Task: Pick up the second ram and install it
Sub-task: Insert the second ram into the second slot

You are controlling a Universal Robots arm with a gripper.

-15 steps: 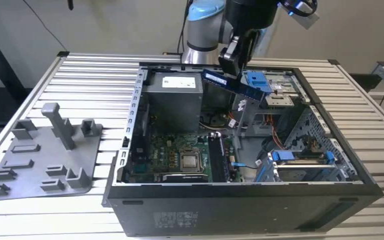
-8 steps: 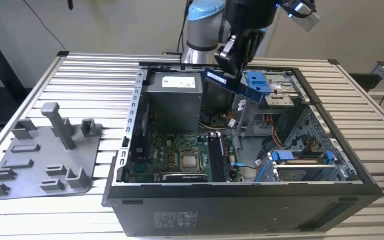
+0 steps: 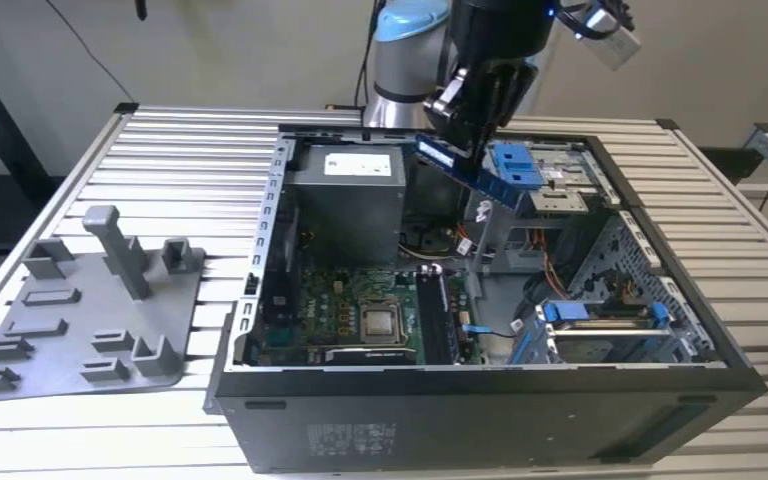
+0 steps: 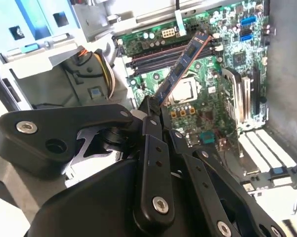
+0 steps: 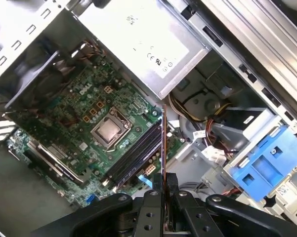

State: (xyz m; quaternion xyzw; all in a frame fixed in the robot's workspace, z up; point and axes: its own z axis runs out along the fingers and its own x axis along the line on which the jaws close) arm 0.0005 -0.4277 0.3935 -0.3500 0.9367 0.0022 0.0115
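Grey rack on bench, well off to exterior view's left of claw. Claw clenched on ram stick, tilted, in air over open PC case. Motherboard & slots below claw, apart from stick.

Arm: silver-grey tubular joint with a light-blue end cap. In the exterior view the cap sits at 9 o'clock from the black wrist housing. Grey camera bracket is at 3 o'clock of that housing, with a dark cable curling beside it. Gripper in the second wrist view is all matte black: flat linkage bars with rounded ends and small round holes along them. Bright silver pivot screws at the link joints in both wrist views. Links narrow toward the tips.
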